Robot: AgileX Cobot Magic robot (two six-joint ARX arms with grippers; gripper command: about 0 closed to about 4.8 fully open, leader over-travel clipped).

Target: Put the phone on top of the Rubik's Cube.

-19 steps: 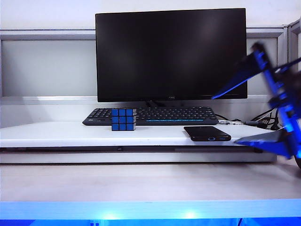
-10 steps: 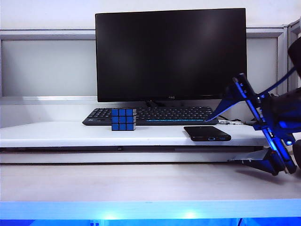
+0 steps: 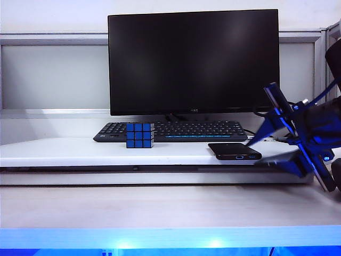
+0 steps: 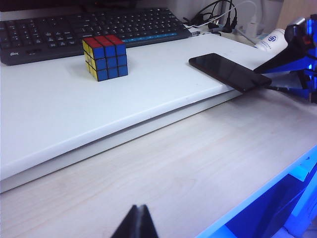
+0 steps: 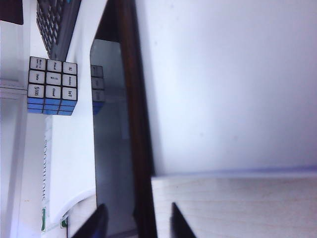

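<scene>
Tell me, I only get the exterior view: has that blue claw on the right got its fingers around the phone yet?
Observer: Not closed. The right wrist view shows the right gripper straddling the phone's overhanging end, with gaps showing.
Visitor: And the other claw?
Observer: Outside your view. The left wrist view shows the left gripper shut, back over the lower desk, away from the Rubik's Cube.
Visitor: Is the cube all blue?
Observer: No: its top is red, one side yellow.
</scene>
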